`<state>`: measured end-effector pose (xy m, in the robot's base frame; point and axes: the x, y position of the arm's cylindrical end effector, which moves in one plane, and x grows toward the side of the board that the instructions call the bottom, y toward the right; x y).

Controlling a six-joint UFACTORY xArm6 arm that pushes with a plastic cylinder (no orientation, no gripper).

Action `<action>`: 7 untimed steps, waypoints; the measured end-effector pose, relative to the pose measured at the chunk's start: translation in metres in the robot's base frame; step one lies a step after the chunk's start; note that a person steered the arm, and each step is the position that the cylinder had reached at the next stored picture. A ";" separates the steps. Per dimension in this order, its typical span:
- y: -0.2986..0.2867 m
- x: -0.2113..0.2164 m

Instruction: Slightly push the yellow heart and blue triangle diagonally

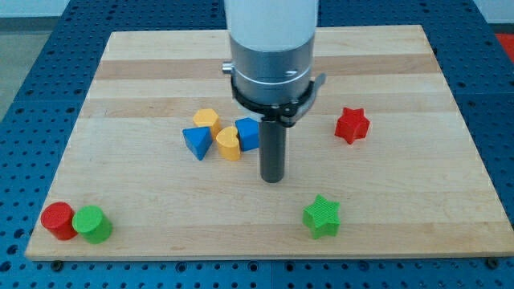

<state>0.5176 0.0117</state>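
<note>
Near desk [385, 209] centre, tip [273, 179] rests just right of and below yellow heart [229, 144], with blue triangle [197, 142] further left, placed for an up-left shove; no fingers fitted.

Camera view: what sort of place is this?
Likely a robotics lab bench: a pale wooden board on a blue perforated table, small coloured plastic blocks like the red star block, and my tip right of the yellow heart block.

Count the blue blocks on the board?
2, both in the centre cluster: blue triangle at its left, another blue block at its right, partly behind the rod. My tip sits lower right of them.
</note>
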 end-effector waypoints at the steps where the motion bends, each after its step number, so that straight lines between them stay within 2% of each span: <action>1: 0.034 0.000; 4: 0.042 0.000; 7: 0.122 0.027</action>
